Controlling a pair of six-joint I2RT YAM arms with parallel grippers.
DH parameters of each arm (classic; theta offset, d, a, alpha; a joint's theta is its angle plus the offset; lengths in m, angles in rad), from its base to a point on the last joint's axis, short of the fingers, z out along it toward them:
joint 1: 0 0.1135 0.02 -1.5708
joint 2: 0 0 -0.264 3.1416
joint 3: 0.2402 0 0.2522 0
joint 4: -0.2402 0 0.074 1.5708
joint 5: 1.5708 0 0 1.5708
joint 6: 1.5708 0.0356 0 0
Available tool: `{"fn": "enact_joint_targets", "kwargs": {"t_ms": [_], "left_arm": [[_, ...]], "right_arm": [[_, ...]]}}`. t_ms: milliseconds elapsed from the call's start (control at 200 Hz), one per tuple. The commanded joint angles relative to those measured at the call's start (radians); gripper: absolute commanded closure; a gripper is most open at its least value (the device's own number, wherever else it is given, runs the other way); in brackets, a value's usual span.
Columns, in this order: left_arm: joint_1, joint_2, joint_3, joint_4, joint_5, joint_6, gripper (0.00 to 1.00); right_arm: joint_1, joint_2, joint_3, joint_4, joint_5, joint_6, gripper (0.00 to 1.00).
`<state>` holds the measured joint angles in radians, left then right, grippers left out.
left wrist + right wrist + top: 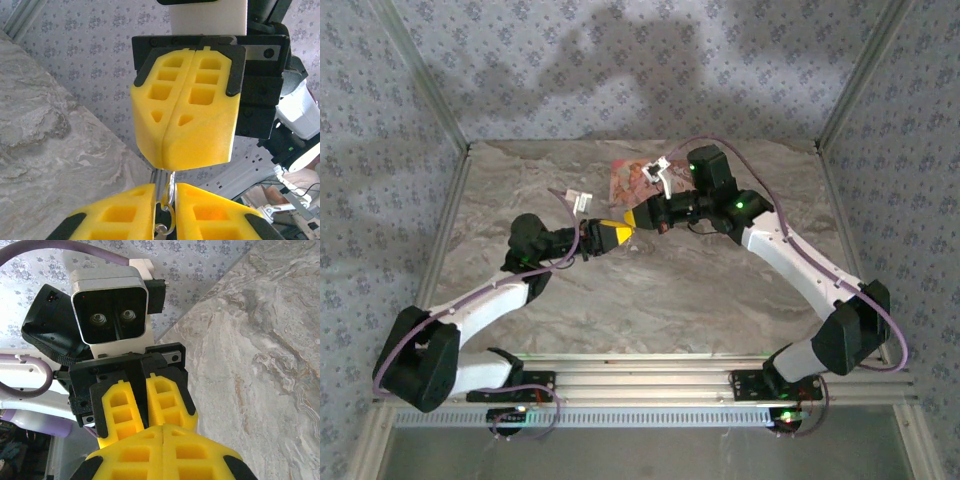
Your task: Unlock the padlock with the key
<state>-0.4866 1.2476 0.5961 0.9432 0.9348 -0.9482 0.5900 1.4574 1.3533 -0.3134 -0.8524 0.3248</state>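
Overhead, left claw (613,233) and right claw (645,217) meeting tip to tip above marble surface (670,290), near pink box (632,178). Left wrist: left claw pinching padlock (168,202), loop showing; right claw's fingers (200,125) pressing together on silvery key (159,179). Right wrist: both claws facing, right closed, left slightly open.

We see a bench (650,290) marbled in grey and beige, and walls (620,80) of pale blue-grey with a small repeated flower print. The left gripper's fingers (120,215) and the right gripper's fingers (200,100) are bright yellow foam in black frames. The metal ring (167,202) is silvery. The arms (490,300) are white and black, their cable (820,262) purple. The box (630,178) is pink with printed pictures.
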Motion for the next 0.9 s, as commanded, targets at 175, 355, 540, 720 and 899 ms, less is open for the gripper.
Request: {"fn": "enact_joint_targets", "kwargs": {"t_ms": [175, 355, 540, 720, 899], "left_arm": [[-0.006, 0.003, 0.018, 0.043, 0.006, 0.005, 0.84], [-0.006, 0.001, 0.018, 0.032, 0.007, 0.007, 1.0], [-0.004, -0.023, 0.0, -0.044, -0.017, 0.057, 1.0], [0.007, -0.103, -0.027, -0.246, -0.075, 0.177, 1.0], [0.023, -0.199, -0.048, -0.53, -0.18, 0.318, 1.0]], "right_arm": [[0.007, -0.024, -0.005, 0.027, 0.004, 0.017, 1.0], [0.008, -0.025, -0.009, 0.033, 0.013, 0.022, 1.0], [0.004, -0.034, -0.021, 0.031, 0.095, 0.047, 0.93], [-0.012, -0.06, -0.05, 0.024, 0.188, 0.081, 0.42], [-0.04, -0.097, -0.114, -0.015, 0.437, 0.14, 0.31]]}}
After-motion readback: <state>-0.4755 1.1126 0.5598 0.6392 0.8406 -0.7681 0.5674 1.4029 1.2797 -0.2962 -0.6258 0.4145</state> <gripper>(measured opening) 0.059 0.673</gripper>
